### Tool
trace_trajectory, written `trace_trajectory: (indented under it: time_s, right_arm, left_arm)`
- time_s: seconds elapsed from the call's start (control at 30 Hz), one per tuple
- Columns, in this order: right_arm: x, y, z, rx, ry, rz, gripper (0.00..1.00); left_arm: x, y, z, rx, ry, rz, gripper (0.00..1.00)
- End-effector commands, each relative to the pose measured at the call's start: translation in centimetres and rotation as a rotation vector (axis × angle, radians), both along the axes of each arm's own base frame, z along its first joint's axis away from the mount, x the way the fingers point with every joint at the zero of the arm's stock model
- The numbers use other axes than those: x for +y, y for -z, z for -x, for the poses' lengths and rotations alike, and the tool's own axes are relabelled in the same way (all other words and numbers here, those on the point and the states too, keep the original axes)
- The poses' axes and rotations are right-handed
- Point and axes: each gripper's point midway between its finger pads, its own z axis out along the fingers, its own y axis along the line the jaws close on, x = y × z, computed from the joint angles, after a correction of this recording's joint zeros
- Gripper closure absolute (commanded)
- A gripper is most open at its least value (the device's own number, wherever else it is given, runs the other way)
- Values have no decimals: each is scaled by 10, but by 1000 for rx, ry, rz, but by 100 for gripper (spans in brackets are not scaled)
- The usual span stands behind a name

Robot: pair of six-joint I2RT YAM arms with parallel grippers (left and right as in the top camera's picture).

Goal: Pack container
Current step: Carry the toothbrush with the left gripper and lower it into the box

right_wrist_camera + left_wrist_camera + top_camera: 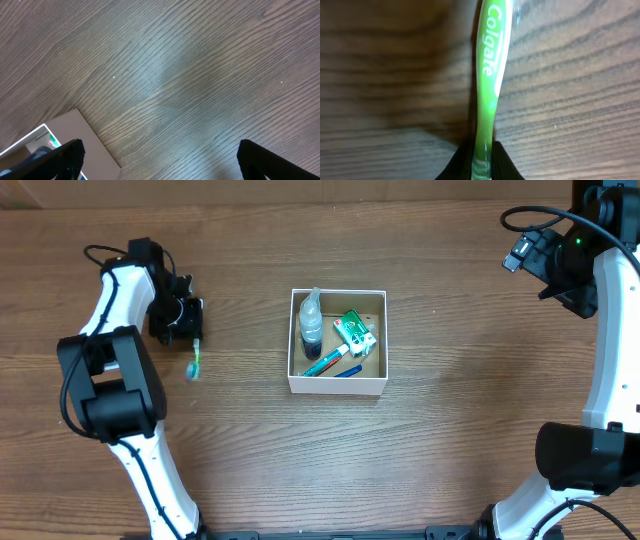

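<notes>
Container (337, 387): centre of table (450, 440), holding bottle (312, 320), green carton (355, 332) and tube (325, 363).
Left gripper (480, 167): jaws clamped on green Colgate toothbrush (487, 100), well left of container.
Right gripper (160, 162): jaws wide apart, empty.

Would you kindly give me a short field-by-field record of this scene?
container: centre of table, open top, white walls
inside: clear bottle, green box, tube
toothbrush: green, outside the container, to its left
left gripper: shut on toothbrush handle
right gripper: open, empty, off to the container's right
</notes>
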Motion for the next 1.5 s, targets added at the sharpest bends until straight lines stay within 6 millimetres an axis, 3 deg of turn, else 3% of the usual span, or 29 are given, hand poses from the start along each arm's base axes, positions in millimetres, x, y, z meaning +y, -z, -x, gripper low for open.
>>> trace_trajectory:
  time_s: [0.0,0.23,0.3,0.43,0.57,0.8,1.0,1.17,1.47]
  right_arm:
    - [-1,-1,-1,-9,4,3,0]
    - [-1,-1,-1,-9,4,3,0]
    - [-1,-1,-1,-8,4,4,0]
    - [-1,-1,-1,-9,4,3,0]
    - [-1,-1,-1,-9,4,3,0]
    - [-1,-1,-1,-9,4,3,0]
    - [-1,-1,-1,-9,4,3,0]
    - [-1,-1,-1,-8,4,4,0]
    - [-1,-1,-1,-9,4,3,0]
  left_arm:
    - [-11,-22,-11,10,-4,51,96]
    - [-23,-108,-27,-131,27,48,96]
    - [-34,-141,-28,-208,52,39,96]
    - [-56,-184,-22,-305,101,40,96]
    - [-91,-221,-11,-394,209,39,96]
    - [-180,-267,31,-521,579,43,95]
    - [-241,-265,66,-529,868,55,92]
    - [-270,-246,81,-507,993,69,89]
    - [-283,-186,80,-410,1043,66,86]
